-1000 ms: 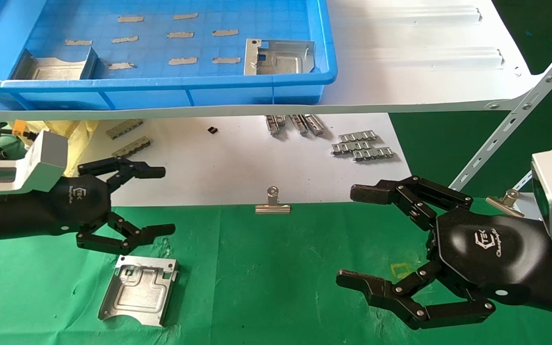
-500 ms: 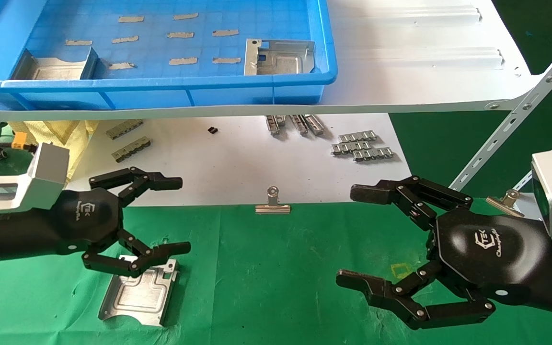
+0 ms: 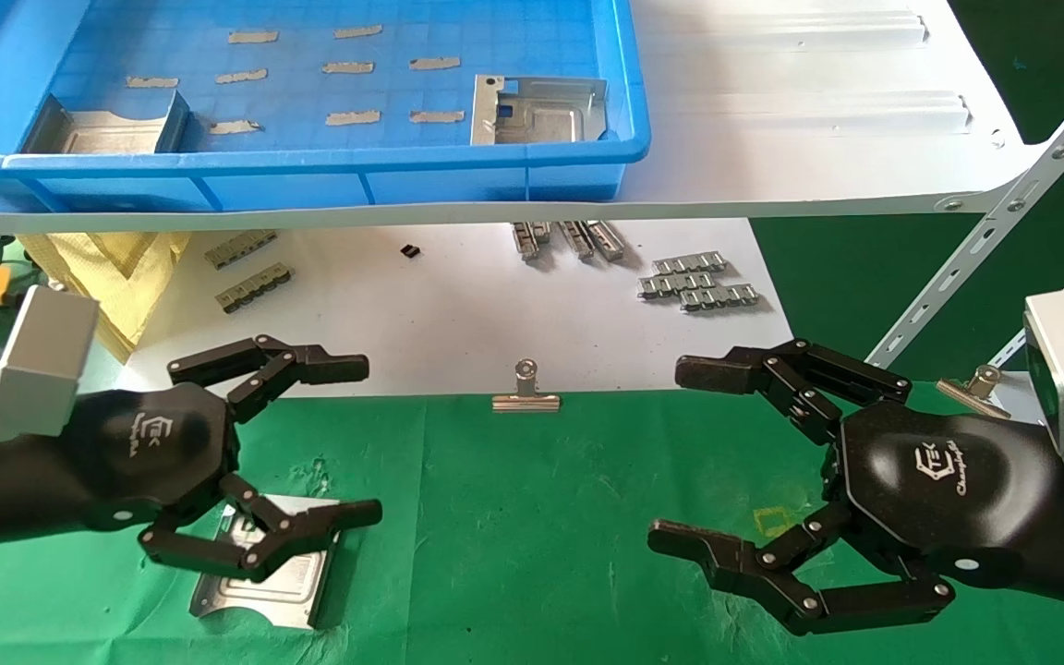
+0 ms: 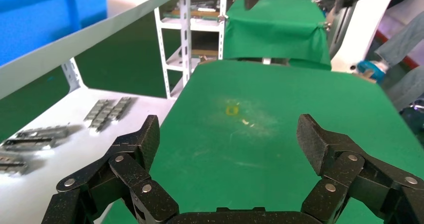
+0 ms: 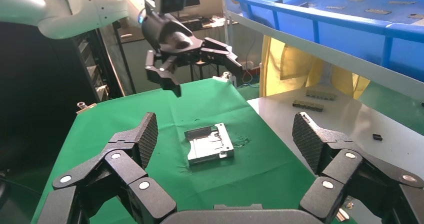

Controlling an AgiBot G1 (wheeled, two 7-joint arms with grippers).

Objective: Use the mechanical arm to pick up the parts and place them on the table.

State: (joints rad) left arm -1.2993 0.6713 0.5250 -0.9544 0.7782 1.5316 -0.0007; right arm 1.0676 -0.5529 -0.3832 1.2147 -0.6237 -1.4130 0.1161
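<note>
A silver stamped metal part (image 3: 296, 582) lies flat on the green cloth table (image 3: 513, 517) at the front left; it also shows in the right wrist view (image 5: 209, 144). My left gripper (image 3: 361, 441) is open and empty, hovering above that part and partly covering it. It shows far off in the right wrist view (image 5: 200, 67). My right gripper (image 3: 684, 457) is open and empty above the cloth at the right. Two more parts lie in the blue bin, one at its left (image 3: 102, 125) and one at its right (image 3: 537, 111).
The blue bin (image 3: 329, 171) stands on a white shelf board (image 3: 818, 139) over the back of the table. A white sheet (image 3: 458, 314) under the shelf carries small grey ridged strips (image 3: 698, 282). A silver binder clip (image 3: 525, 392) sits at the cloth's edge.
My left gripper has moved toward me and slightly right, open throughout, now overlapping the part on the cloth. The part and the right gripper have not moved.
</note>
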